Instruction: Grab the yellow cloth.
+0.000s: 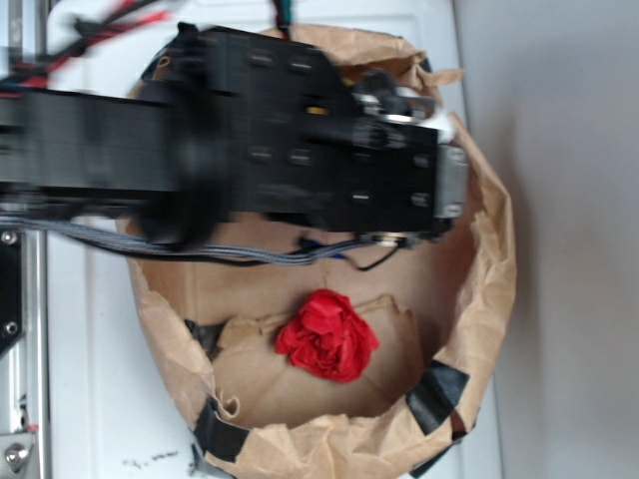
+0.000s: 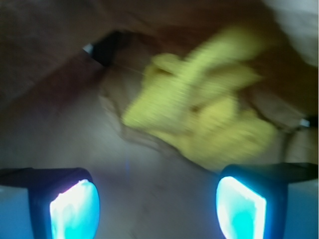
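From my wrist view the fingers (image 2: 158, 206) stand wide and empty, with the yellow cloth (image 2: 199, 117) lying ahead of them on the paper bag (image 1: 479, 329) floor. My worry: closing short would pinch bag paper, or only a loose fold.

The blurred yellow cloth (image 2: 202, 104) lies bunched on brown paper (image 2: 65, 124) beyond the gripper (image 2: 157, 206), its fingers spread apart.
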`<state>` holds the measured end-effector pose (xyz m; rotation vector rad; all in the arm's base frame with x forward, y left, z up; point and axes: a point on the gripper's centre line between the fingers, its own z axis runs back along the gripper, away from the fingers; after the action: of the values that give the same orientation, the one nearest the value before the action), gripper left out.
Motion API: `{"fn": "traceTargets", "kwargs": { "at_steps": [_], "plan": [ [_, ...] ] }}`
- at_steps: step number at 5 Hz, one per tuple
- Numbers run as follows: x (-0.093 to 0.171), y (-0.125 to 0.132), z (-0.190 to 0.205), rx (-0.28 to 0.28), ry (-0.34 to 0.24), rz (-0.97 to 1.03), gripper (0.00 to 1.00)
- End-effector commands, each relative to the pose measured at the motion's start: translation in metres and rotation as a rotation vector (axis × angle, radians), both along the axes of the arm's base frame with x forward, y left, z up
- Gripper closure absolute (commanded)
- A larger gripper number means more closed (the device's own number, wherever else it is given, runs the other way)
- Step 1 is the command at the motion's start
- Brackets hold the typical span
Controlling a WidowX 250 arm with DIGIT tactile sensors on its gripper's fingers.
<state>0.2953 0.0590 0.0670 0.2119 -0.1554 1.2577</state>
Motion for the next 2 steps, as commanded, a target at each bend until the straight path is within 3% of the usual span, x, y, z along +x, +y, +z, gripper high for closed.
{"fn": "traceTargets", "kwargs": {
  "at_steps": [1,2],
  "plan": [
    [-0.0002,0.0141,0.0307,-0.003,-0.065,-0.028,0.0],
    [-0.0083,0.0216,0.0375,-0.026,-0.038,0.013,0.0]
  ]
}}
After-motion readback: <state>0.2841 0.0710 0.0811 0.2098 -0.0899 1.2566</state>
